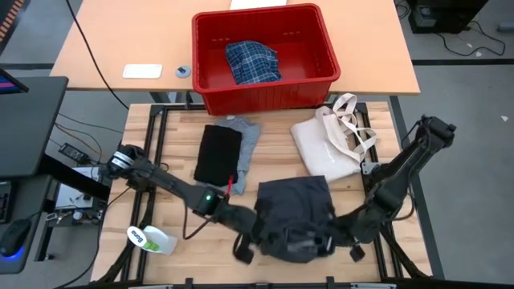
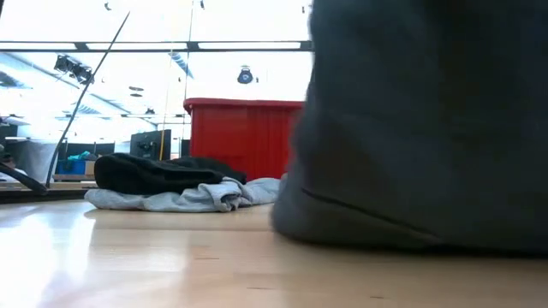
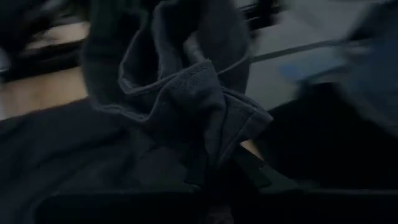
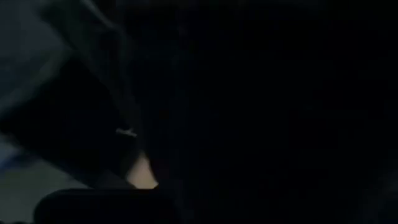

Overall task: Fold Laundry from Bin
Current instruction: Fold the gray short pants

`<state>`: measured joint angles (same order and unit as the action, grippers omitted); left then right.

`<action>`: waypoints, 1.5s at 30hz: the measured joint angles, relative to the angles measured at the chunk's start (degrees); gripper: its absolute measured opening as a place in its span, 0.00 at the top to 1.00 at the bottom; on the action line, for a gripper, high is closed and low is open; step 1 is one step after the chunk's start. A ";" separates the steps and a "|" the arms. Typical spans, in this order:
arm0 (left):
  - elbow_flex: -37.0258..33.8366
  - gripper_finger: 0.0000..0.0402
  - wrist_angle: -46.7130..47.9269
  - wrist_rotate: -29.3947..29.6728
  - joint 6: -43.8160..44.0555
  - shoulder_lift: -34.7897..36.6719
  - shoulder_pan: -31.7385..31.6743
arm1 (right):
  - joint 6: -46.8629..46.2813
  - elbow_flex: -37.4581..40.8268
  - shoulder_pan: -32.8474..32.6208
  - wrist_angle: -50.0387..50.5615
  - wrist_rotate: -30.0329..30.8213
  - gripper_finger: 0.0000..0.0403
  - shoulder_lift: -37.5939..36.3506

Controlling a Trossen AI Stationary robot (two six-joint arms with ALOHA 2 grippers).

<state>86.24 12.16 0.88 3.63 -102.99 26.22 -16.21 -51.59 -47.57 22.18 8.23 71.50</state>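
High view: a dark grey garment [image 1: 295,210] is held up over the near half of the slatted worktop [image 1: 165,172]. The left gripper [image 1: 261,238] and the right gripper [image 1: 331,239] both sit at its near hem, close together. A folded black garment [image 1: 218,154] rests on a light grey T-shirt [image 1: 248,143] mid-table. A cream tote bag [image 1: 331,143] lies to the right of them. The red bin [image 1: 265,56] stands on the far desk and holds a blue plaid shirt [image 1: 252,62].

Low view: the dark grey garment [image 2: 419,128] fills the right half and hangs in a soft mass down to the wood. The black garment [image 2: 163,173] and grey T-shirt [image 2: 184,198] lie flat in front of the bin [image 2: 244,137].

Left wrist view: the left gripper is nearly closed, pinching a gathered hem fold of the dark garment [image 3: 186,99].

Right wrist view: dark cloth [image 4: 261,99] covers almost everything. The right gripper is likewise nearly closed, and appears to be gripping that cloth.

Assessment: the garment is light, limp and thick. It will sag and bunch, so hems and corners are the sound holds.
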 joint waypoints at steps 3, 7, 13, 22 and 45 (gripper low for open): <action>-0.02 0.90 2.32 5.46 -0.49 0.04 -2.52 | -3.69 0.07 0.04 7.90 6.69 0.88 -3.08; -0.02 0.90 3.88 8.51 -0.53 0.12 -5.88 | -7.18 0.07 0.64 15.41 12.02 0.88 -3.80; -0.02 0.90 6.81 9.04 4.58 -1.06 -10.54 | -8.95 3.53 1.25 17.67 17.30 0.88 -1.58; -0.11 0.90 8.42 15.59 6.08 -3.90 -14.55 | -14.91 8.06 4.99 18.55 22.00 0.73 -1.05; -0.42 0.90 9.84 20.26 8.60 -11.36 -21.42 | -24.42 5.22 7.04 17.73 28.38 0.41 -1.25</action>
<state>85.82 22.00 21.15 12.23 -114.35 4.80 -40.63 -46.38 -40.54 39.91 36.61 70.26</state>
